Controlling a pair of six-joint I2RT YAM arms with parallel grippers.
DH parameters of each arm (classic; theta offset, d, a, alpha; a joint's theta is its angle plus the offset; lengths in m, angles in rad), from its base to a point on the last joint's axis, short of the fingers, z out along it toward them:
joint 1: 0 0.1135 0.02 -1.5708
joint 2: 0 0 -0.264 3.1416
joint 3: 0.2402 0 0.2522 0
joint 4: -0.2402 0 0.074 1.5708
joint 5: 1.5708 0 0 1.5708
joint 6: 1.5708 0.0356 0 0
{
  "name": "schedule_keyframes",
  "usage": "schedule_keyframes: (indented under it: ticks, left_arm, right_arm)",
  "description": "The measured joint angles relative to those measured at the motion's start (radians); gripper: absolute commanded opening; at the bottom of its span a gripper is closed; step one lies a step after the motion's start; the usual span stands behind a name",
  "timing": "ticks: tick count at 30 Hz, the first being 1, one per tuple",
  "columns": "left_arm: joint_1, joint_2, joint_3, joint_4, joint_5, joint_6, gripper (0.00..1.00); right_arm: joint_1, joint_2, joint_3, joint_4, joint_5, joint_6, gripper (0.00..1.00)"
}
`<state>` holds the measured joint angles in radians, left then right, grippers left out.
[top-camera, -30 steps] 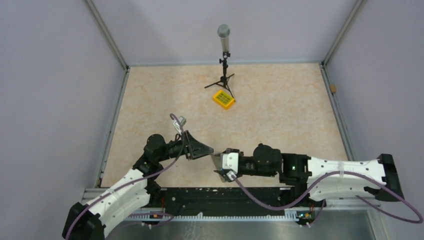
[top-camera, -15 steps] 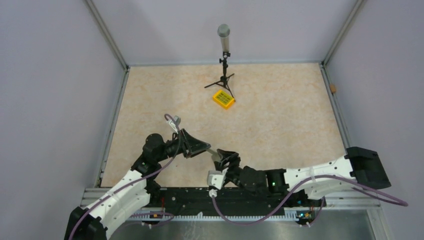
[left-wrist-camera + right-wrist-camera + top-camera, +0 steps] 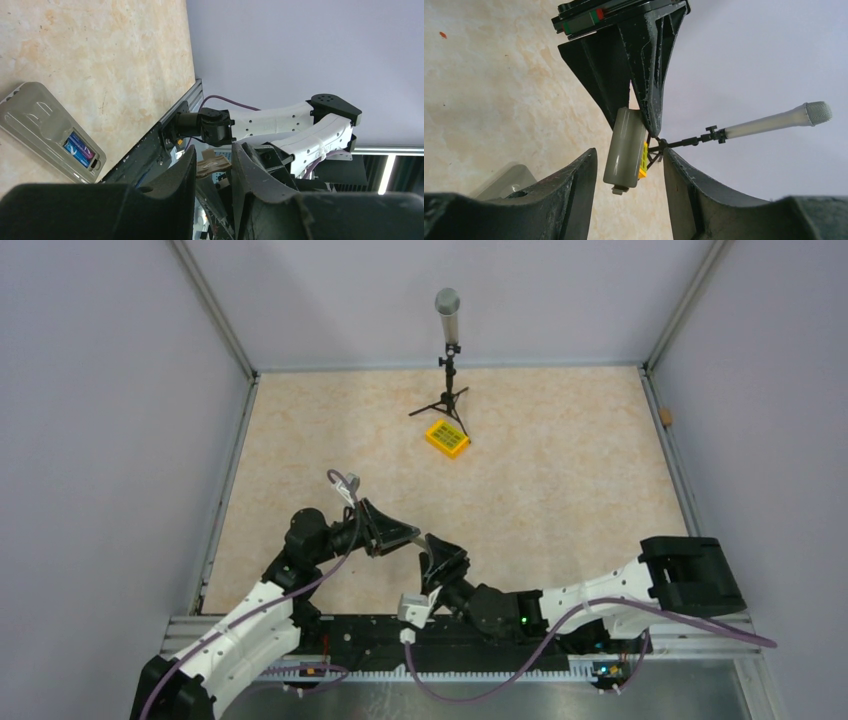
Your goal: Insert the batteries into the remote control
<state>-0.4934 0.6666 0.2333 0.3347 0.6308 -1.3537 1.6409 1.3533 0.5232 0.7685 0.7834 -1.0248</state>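
Lying back-up on the table (image 3: 100,50), the remote control (image 3: 47,125) has its bay uncovered. The batteries (image 3: 80,149) show blue inside it, so by the look of it your loading is done and only the closing remains. The battery cover (image 3: 624,147) is off the remote, pinched in the narrow jaws of the left gripper (image 3: 639,125).

Over the last second your right arm has kept running low along the near edge while its gripper turned. The right gripper (image 3: 437,552) now points at the cover with its jaws apart and nothing in them. I judge you are lining up to take or steady the cover.

Only the left wrist view gives you the remote and its cells; in the top view you cannot pick them out under the arms. The right wrist view best shows the grip on the cover, with the yellow box (image 3: 447,438) and the microphone stand (image 3: 448,315) well behind
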Motion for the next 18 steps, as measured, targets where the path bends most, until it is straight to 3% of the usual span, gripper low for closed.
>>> schedule_keyframes:
  ticks: [5,14,18]
  left_arm:
    - [0.002,-0.01,0.0,0.0,0.003,-0.009,0.0]
    - [0.008,-0.024,-0.011,0.004,0.007,-0.026,0.0]
    - [0.009,-0.029,-0.013,0.011,0.007,-0.029,0.03]
  right_arm:
    - [0.0,0.058,0.0,0.08,0.03,-0.075,0.42]
    - [0.0,0.134,0.0,0.208,0.077,-0.187,0.0]
    - [0.002,0.147,0.0,0.242,0.085,-0.214,0.0]
